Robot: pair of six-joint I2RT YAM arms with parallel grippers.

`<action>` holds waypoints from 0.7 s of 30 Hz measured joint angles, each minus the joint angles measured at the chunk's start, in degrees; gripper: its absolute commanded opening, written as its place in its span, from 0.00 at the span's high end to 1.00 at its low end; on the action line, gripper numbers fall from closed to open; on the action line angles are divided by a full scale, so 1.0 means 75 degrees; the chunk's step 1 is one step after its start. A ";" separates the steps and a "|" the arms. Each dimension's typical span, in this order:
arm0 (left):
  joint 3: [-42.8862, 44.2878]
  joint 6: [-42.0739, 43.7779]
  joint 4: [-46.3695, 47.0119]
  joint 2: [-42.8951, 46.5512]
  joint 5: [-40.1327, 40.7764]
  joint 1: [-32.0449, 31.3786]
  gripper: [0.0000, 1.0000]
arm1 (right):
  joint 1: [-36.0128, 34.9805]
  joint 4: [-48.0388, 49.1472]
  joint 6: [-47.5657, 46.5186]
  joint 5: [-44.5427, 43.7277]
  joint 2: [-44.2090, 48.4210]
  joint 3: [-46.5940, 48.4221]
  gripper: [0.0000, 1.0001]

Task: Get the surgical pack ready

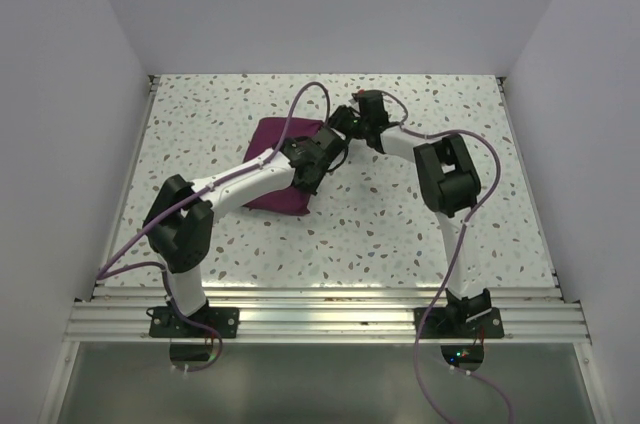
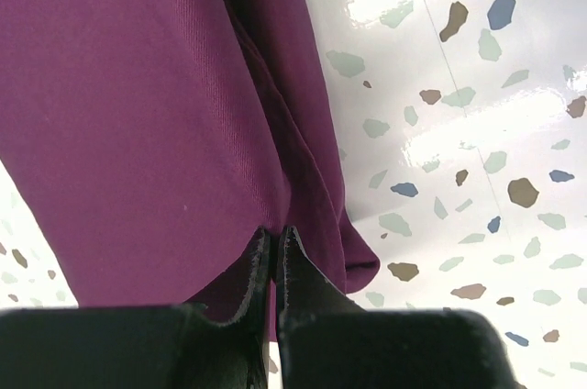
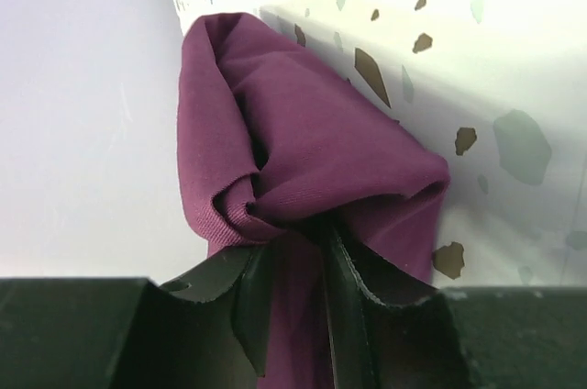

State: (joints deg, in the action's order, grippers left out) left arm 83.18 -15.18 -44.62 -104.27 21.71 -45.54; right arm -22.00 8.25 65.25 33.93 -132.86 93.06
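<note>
The surgical pack (image 1: 272, 136) is a dark maroon-purple cloth, folded and bunched on the speckled table (image 1: 400, 234) left of centre. My left gripper (image 1: 322, 152) sits at its right edge. In the left wrist view the left gripper (image 2: 273, 231) is shut, its tips pinching a layer of the cloth (image 2: 138, 86). My right gripper (image 1: 345, 124) reaches to the cloth's far right corner. In the right wrist view the right gripper (image 3: 293, 228) has its jaws apart, with a gathered peak of the cloth (image 3: 303, 123) standing at the tips and fabric lying loosely in the gap.
White walls (image 1: 60, 144) close in the table on the left, back and right. An aluminium rail (image 1: 320, 319) runs along the near edge, where both arm bases are bolted. Purple cables (image 1: 455, 264) loop beside the arms.
</note>
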 measured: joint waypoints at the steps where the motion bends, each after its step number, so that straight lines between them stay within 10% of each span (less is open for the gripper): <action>1: 0.0000 0.0000 -0.0006 0.0000 -0.0044 0.0006 1.00 | 0.0006 -0.0128 -0.0111 0.0058 0.0012 0.0023 0.68; 21: -0.0041 -0.0035 0.0020 0.0023 -0.0991 0.0428 1.00 | -0.0743 -0.0775 -0.1046 0.1265 0.1443 -0.2119 0.75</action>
State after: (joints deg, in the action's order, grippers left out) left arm 82.87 -15.44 -44.47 -104.09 14.28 -42.33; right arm -27.57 2.44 57.41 43.42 -122.04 77.17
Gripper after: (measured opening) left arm 0.024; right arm 0.256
